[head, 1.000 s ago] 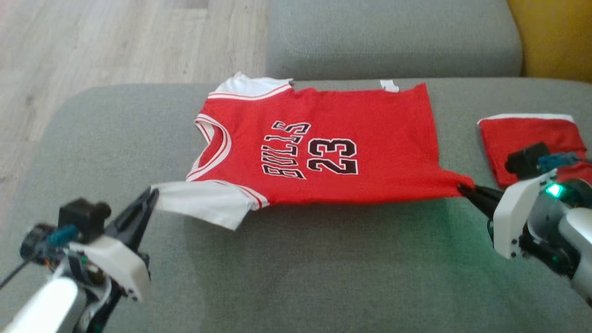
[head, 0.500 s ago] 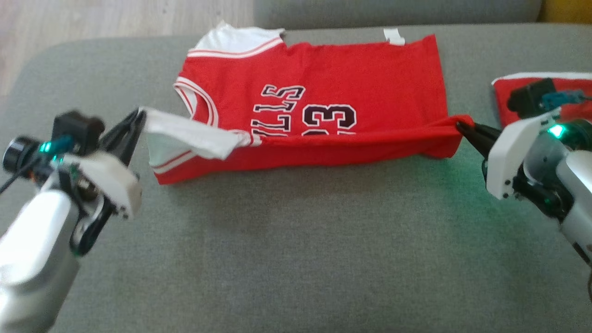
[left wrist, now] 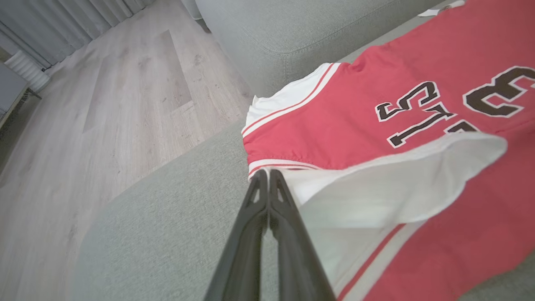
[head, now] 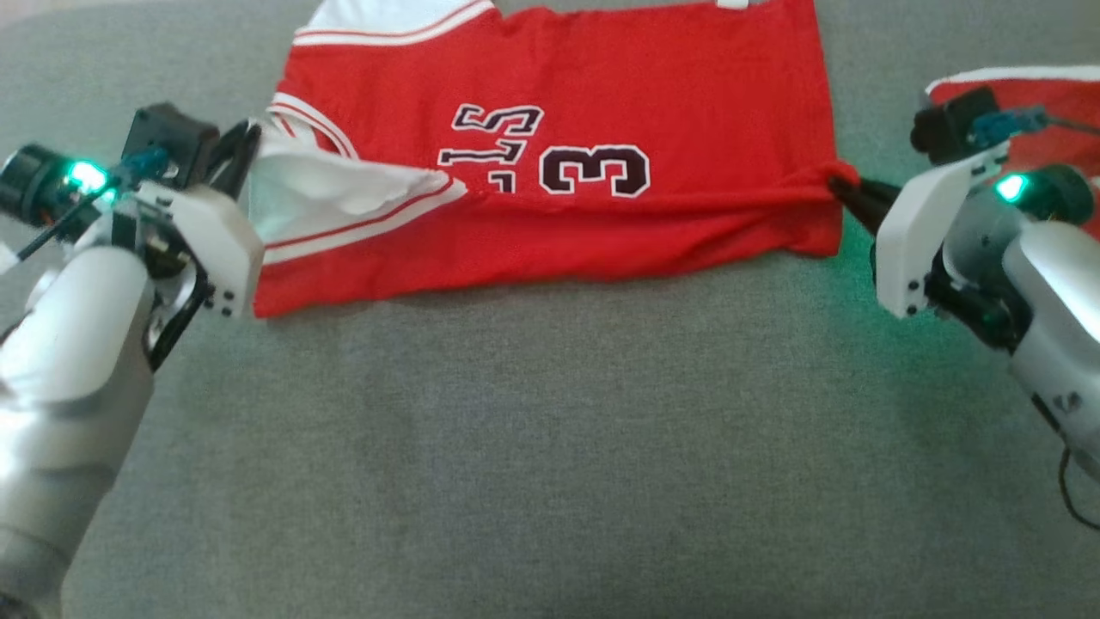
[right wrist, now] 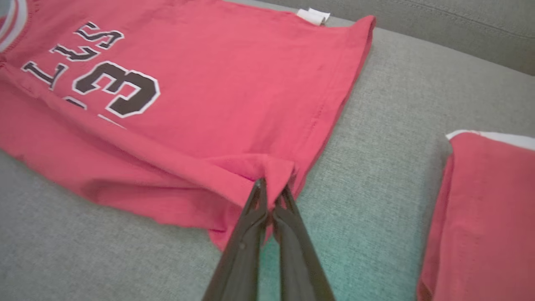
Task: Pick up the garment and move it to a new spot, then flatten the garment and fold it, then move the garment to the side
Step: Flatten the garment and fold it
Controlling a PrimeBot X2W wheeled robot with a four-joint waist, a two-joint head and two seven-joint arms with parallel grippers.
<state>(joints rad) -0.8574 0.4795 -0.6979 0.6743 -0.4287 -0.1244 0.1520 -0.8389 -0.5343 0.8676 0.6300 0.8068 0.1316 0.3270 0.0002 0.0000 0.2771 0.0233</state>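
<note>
**Mid-fold: near edge carried over onto the body, ready to set down**

The grey sofa seat (head: 550,430) carries everything, with pale wooden floor (left wrist: 104,104) beyond its end in the left wrist view. The garment (head: 705,129), a red jersey with dark lettering and numerals, lies spread across the far half of the seat, its neck end toward the robot's left and its hem toward the right. Its near long edge is raised off the cushion and rolled over onto the body, so it covers the lower part of the print. A second red cloth (head: 1048,120) lies apart from it on the right.

The left gripper (head: 245,142) is clamped tight on the white sleeve (head: 326,193), and the cloth runs out from between its closed fingers. The right gripper (head: 838,185) is likewise pinched on the hem corner (right wrist: 267,167), which bunches into a small peak just above the fingertips. A white label (right wrist: 311,16) sticks out at the far hem edge.

By my reading, flattening is done and the step in hand is the fold itself, lengthwise, bringing the near side over toward the far side. The next move calls for both arms to lay the edge down here and then let go, keeping it taut enough not to sag or twist. The lifted edge should lie along the middle of the jersey, over the print. It needs to be resting on the cloth before either grip lets go. The right side looks more bunched and may need a light outward pull.
</note>
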